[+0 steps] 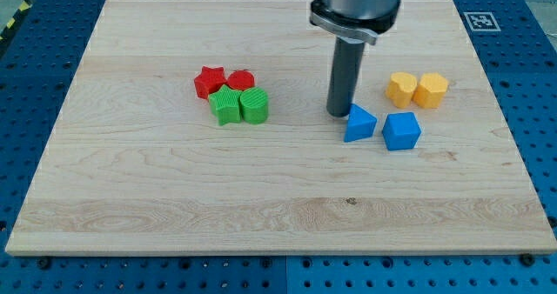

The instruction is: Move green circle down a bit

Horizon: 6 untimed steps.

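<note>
The green circle (pixel 255 106) sits left of the board's middle, touching a green star (pixel 226 105) on its left. A red star (pixel 209 81) and a red round block (pixel 240 81) lie just above the two green blocks, touching them. My tip (pixel 338 112) rests on the board to the right of the green circle, well apart from it. The tip stands just at the upper left of a blue triangle (pixel 359 123).
A blue cube (pixel 401 131) lies right of the blue triangle. Two yellow blocks, one (pixel 401 89) and a hexagonal one (pixel 431 90), sit above it. The wooden board (pixel 130 198) lies on a blue perforated table. The arm's body hangs over the view's top middle.
</note>
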Motion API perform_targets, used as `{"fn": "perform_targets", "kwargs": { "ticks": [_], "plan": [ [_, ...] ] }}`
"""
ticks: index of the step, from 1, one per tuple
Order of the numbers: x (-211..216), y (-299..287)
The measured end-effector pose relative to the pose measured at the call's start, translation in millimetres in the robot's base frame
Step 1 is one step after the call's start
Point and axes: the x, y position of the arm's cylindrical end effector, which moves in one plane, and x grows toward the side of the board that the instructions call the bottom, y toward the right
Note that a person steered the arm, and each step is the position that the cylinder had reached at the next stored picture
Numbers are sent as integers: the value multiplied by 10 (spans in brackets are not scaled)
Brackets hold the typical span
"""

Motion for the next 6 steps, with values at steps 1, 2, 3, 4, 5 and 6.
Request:
{"fn": "perform_targets", "kwargs": {
  "ticks": [1, 2, 3, 4, 5, 6],
  "plan": [
    [77, 176],
    [72, 175],
    [-93, 137],
    [-160, -283],
    [-252, -440],
    [-256, -695]
  ]
}}
